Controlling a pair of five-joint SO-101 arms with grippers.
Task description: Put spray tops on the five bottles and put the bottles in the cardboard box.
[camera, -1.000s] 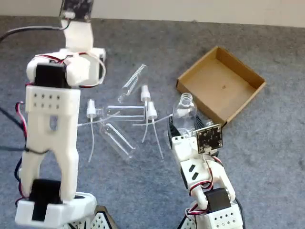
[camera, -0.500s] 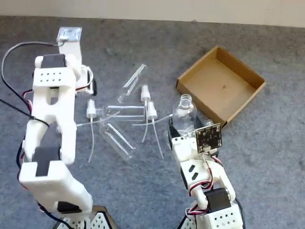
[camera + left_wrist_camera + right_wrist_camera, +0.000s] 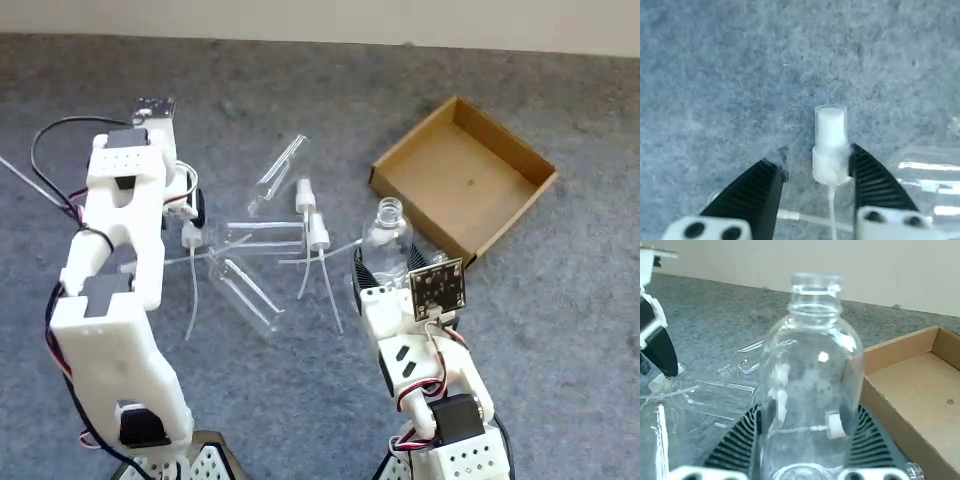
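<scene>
Left fingers have dropped low, open astride a spray top at nine o'clock of the loose bottles. Right fingers grip an upright bottle. Closing off-centre could flick the top away.

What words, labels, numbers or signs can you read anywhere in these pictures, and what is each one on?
No text here can be read.
The cardboard box is plain, with no print.
The upright bottle and the spray top carry no label.
The small board on the arm holding that bottle: any marks on it are too small to read.
</scene>
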